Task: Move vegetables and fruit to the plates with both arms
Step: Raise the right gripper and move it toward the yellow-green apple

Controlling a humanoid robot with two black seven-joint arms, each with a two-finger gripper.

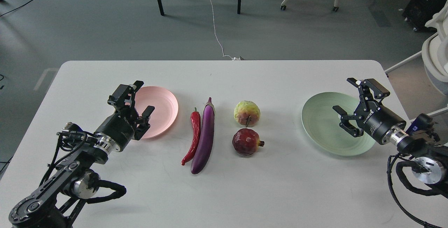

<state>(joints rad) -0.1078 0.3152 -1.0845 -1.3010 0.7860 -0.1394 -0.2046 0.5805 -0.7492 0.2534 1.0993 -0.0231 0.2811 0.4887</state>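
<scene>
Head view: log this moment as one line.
left gripper: open, empty, over pink plate | right gripper: open, empty, over green plate | chili, eggplant, yellow-green fruit, pomegranate: on table, unmoved to plates

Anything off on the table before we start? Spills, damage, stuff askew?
Nothing stands out. Chili and eggplant lie side by side, the two fruits beside them, all intact. Pink plate and green plate sit flat and empty. No spills.

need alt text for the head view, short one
Two open black tools hover over a white table: left tool above a pink plate, right tool above a green plate. Between the plates lie a red chili, purple eggplant, yellow-green fruit and pomegranate.
</scene>
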